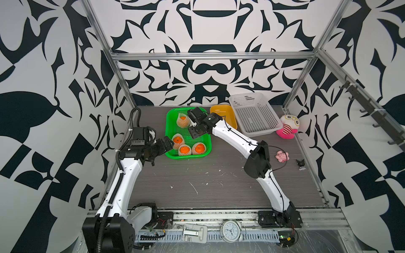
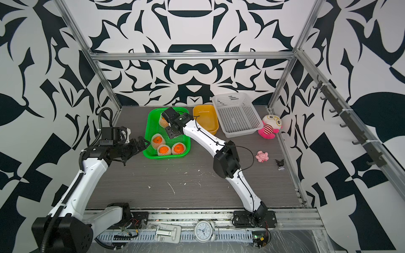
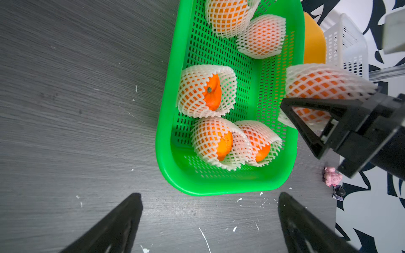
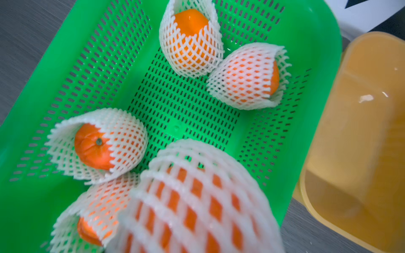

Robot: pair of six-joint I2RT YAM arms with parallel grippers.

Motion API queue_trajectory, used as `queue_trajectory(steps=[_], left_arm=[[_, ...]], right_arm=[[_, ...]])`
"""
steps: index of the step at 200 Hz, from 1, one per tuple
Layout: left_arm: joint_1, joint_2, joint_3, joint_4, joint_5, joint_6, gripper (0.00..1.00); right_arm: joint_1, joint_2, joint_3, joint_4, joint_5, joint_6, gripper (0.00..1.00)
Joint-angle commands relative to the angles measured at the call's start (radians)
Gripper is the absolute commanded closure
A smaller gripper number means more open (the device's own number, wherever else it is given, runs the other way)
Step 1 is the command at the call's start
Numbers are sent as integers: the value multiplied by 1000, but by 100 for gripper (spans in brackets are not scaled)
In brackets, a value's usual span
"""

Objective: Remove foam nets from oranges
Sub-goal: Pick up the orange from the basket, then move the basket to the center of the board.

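1. One grey wood-grain bench (image 1: 219, 186) carries everything and is flecked with white scraps.
2. One white perforated basket (image 1: 258, 131) sits at the far right, with a white-and-pink plush toy (image 1: 287, 127) just beside its right wall.
3. One green perforated basket (image 3: 164, 135) sits left of centre at the far side; a yellow tub (image 1: 220, 110) stands between the two baskets.
4. Off the green basket's near left corner hovers the left claw (image 3: 209, 196), its fingers spread wide and gripping nothing.
5. Over the green basket reaches the right claw (image 1: 193, 123), clamped on the held orange (image 3: 315, 87), which is wrapped in its foam net (image 4: 197, 197) and sits above the basket's right side.
6. Five more oranges (image 3: 211, 92) lie in the green basket, each inside one of the foam nets (image 3: 260, 37): two touching at the far end, three clustered at the near end.
7. Two small toys, a pink one (image 1: 282, 156) and a black one (image 1: 300, 165), lie near the bench's right edge.
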Motion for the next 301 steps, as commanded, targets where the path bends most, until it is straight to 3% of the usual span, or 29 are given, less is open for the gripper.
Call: queue_trajectory(steps=[1, 60, 100, 160, 251, 301], left_arm=[[2, -55, -37, -66, 43, -29, 1], [-87, -159, -125, -87, 45, -87, 1], [-216, -169, -133, -104, 14, -141, 1], [-257, -161, -198, -48, 98, -206, 1], [-311, 5, -238, 165, 186, -239, 2], [-309, 96, -199, 226, 157, -222, 2]], right_arm=[[21, -158, -114, 29, 67, -6, 50], [98, -474, -589, 140, 131, 62, 51], [140, -639, -863, 245, 99, 106, 54], [147, -800, -1183, 422, 36, 141, 56], [149, -792, -1360, 515, -23, 170, 56], [148, -794, -1400, 534, -43, 176, 56]])
